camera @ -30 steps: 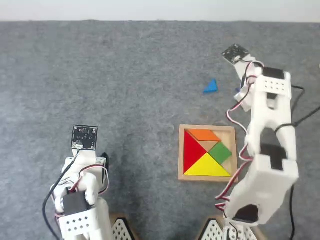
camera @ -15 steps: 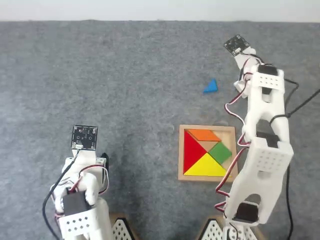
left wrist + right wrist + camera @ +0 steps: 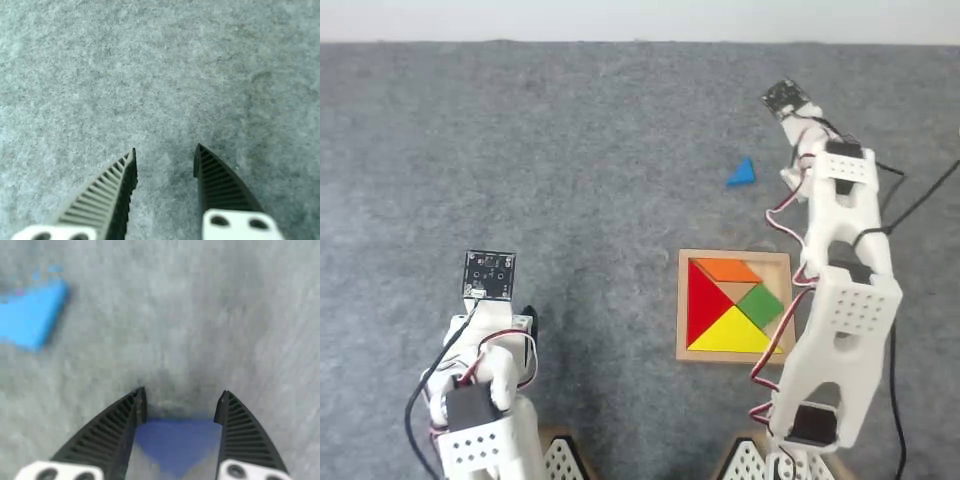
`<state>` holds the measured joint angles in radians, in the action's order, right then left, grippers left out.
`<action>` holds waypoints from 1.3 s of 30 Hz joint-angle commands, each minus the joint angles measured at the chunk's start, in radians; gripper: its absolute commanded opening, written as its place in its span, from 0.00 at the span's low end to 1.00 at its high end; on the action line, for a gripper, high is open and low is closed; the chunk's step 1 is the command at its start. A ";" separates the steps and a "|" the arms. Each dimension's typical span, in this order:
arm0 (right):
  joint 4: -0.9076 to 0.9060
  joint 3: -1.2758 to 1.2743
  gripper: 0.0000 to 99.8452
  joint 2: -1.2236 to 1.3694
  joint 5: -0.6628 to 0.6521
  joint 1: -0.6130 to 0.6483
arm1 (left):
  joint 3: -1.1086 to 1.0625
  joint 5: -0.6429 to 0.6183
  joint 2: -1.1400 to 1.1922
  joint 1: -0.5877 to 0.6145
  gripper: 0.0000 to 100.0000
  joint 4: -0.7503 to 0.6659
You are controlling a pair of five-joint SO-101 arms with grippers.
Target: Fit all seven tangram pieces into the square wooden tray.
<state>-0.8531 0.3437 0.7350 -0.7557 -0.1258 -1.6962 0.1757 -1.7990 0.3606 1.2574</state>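
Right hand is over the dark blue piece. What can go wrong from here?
1. The dark blue piece lies between the open fingers of the right hand. Its edges look slanted, so closing may twist it or squeeze it out.
2. The light blue piece lies nearby and could get knocked on the lift.
3. The tray has only narrow bare gaps, so a twisted piece may jam.

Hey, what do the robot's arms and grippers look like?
The left arm and right arm are white plastic with black servos and red, white and black cables. The left gripper and right gripper have dark ribbed pointed fingers on white mounts.
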 commanded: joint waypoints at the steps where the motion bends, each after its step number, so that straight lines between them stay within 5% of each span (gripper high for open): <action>1: -0.125 0.055 0.23 -0.025 -0.086 -0.071 | 0.015 -0.011 -0.020 -0.006 0.18 0.006; 14: -0.667 0.049 0.23 -0.295 -0.183 -0.249 | 0.015 -0.011 -0.020 -0.006 0.18 0.006; 19: -0.639 0.049 0.23 -0.295 -0.206 -0.340 | 0.015 -0.011 -0.020 -0.006 0.18 0.006; 21: -0.611 0.046 0.23 -0.288 -0.087 -0.338 | 0.015 -0.011 -0.020 -0.006 0.18 0.006; 29: -0.486 0.068 0.23 -0.165 0.865 -0.160 | 0.015 -0.011 -0.020 -0.006 0.18 0.006; 35: -0.447 0.143 0.23 -0.157 1.255 -0.081 | 0.015 -0.011 -0.020 -0.006 0.18 0.006; 39: -0.340 0.144 0.23 -0.143 1.280 -0.088 | 0.015 -0.011 -0.020 -0.006 0.18 0.006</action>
<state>-1.2674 0.4358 0.5877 0.4856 -0.2179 -1.6962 0.1757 -1.7990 0.3606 1.2574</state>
